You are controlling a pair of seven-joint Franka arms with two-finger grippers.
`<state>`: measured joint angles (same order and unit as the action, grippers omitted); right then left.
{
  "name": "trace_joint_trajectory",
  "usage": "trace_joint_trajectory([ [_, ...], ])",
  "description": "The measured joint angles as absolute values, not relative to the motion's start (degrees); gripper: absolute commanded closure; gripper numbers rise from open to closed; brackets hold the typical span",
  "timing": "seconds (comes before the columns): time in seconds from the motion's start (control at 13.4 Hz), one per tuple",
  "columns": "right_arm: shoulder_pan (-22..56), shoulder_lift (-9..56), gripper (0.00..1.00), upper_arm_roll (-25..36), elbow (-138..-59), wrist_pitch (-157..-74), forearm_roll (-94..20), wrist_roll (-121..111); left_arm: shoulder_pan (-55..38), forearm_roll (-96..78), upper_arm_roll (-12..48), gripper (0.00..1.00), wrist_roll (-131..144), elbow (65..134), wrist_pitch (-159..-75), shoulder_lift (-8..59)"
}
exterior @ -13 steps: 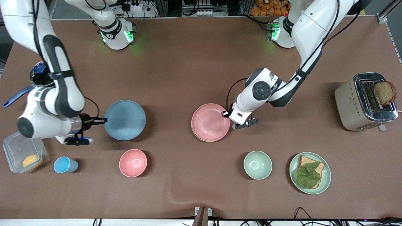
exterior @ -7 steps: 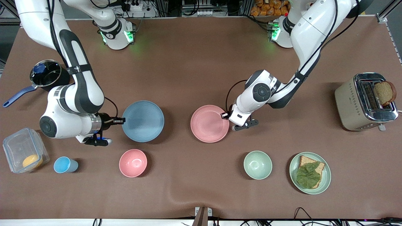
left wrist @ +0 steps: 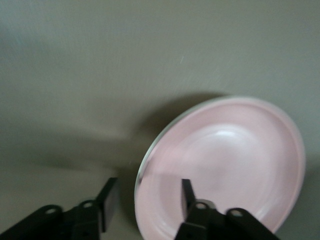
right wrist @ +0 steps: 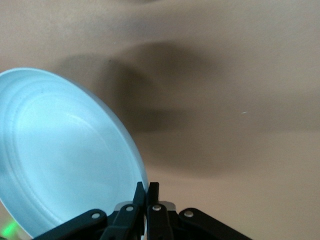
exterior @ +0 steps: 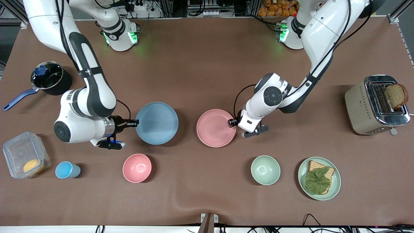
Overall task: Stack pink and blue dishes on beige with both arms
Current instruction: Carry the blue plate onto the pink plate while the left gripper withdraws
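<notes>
A: Two flat plates show plainly, one blue plate (exterior: 157, 123) and one pink plate (exterior: 216, 127), side by side near the middle of the tabletop (exterior: 200, 64), apart from each other.

B: And the beige one?

A: I can't make it out; a thin pale edge under the pink plate in the left wrist view may be it, but I can't tell.

B: Who has what?

A: One arm per plate. The right gripper (exterior: 132, 123) has its jaws clenched on the blue plate's rim at the edge toward the right arm's end; in the right wrist view the fingers (right wrist: 140, 200) meet on that rim, and the plate's shadow lies apart from it on the tabletop, so it seems lifted. The left gripper (exterior: 233, 122) is at the pink plate's rim toward the left arm's end, jaws spread with one finger (left wrist: 187, 192) over the plate and one (left wrist: 107, 200) outside it, not pinching.

B: Anything else, counted?

A: Two bowls nearer the camera, one pink bowl (exterior: 137, 168) and one green bowl (exterior: 265, 170). One blue cup (exterior: 67, 170). One green plate (exterior: 319, 178) carrying toast and a leaf. One clear container (exterior: 25, 159) with something orange in it. One saucepan (exterior: 49, 79) and one toaster (exterior: 376, 104) with a slice of bread sticking out
</notes>
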<state>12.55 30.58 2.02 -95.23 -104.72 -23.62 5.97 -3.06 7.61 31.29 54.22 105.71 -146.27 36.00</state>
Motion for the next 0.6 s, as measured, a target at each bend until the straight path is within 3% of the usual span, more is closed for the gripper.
trace_joint_trajectory([
  [0.6,24.4,33.7,1.0,2.0,-91.1,-105.4,-27.3,14.7,12.3,8.0,31.1,0.0,40.5,104.4,-126.5,12.6],
])
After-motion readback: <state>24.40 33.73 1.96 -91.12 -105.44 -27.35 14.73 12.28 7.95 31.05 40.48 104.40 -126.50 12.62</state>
